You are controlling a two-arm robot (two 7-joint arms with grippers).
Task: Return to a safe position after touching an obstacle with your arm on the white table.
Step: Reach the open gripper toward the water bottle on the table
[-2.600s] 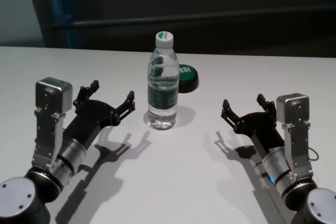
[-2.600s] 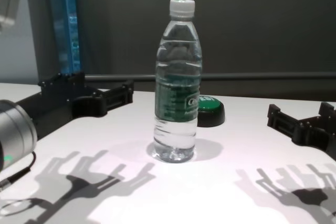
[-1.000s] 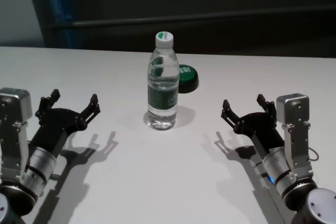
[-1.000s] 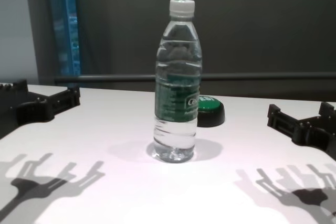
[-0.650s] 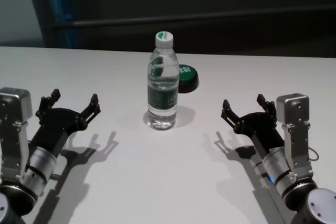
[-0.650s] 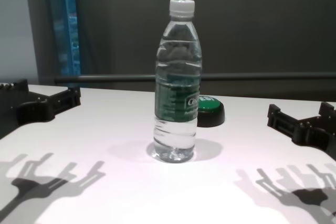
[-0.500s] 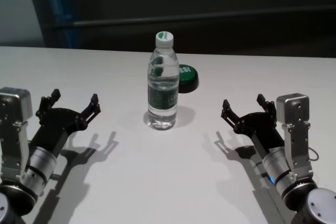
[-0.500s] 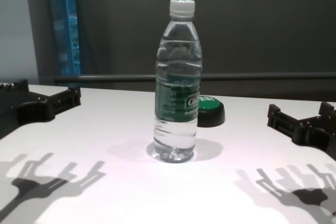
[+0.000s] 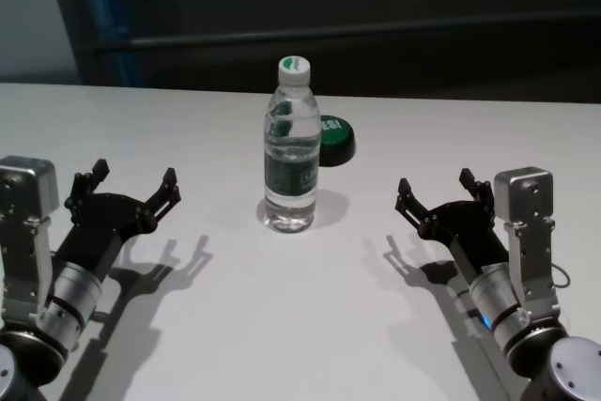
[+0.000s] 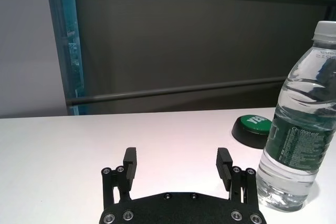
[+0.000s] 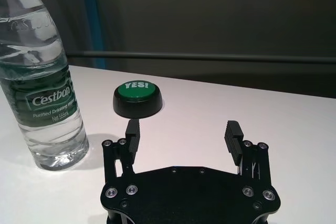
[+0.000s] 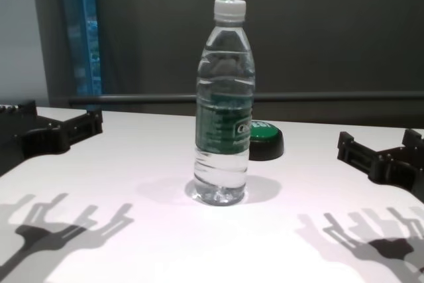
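The water bottle [image 9: 290, 147] stands upright in the middle of the white counter [image 9: 310, 326], just beside a green button [image 9: 334, 138]. The left tool [image 9: 130, 182] and the right tool [image 9: 439, 188] are both spread, well apart from it.

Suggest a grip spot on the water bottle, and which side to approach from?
Probably the water bottle at its green-labelled mid-body, horizontally from the robot's left: it stands upright, the left tool is open beside it with bare white table between, and the green button sits behind-right.
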